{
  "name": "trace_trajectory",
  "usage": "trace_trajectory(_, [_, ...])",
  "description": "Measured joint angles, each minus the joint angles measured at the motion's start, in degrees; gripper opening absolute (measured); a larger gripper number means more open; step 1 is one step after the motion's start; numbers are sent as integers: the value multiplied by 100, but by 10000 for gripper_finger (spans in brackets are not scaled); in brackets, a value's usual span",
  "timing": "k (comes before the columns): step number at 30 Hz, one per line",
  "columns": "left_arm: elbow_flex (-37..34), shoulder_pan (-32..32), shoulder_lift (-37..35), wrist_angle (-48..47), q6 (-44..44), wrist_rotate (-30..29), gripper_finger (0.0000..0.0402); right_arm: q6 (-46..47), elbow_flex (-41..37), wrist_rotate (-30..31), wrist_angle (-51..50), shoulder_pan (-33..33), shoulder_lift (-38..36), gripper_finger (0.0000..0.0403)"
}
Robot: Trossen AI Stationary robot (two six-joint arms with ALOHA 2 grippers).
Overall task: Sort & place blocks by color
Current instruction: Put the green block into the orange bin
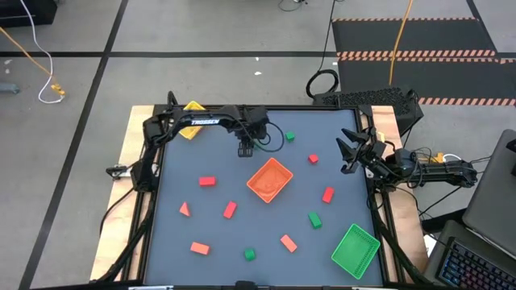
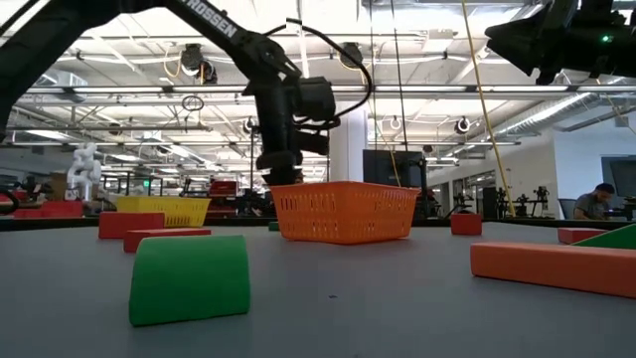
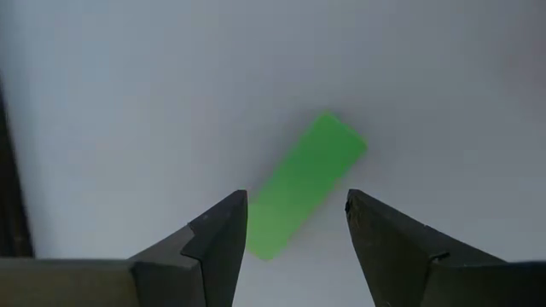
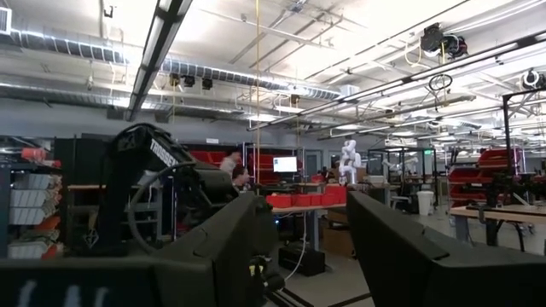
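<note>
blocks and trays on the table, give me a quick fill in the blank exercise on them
1. The left pincer hangs open above a ____ block lying flat on the table.
2. The tray in the middle of the table is ____.
3. The green tray sits near the table's ____ edge.
4. The right pincer, at the table's right edge, holds ____.

Missing words: green; orange; right; nothing

Seven red blocks [image 1: 207, 181], perhaps four green blocks [image 1: 314, 219], three trays [image 1: 355, 248]
</note>
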Motion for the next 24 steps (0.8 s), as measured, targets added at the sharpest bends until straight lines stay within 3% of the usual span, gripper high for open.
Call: trace_trajectory(24, [-11, 148, 339, 153, 422, -3, 205, -59, 2, 3, -16, 0, 0, 183])
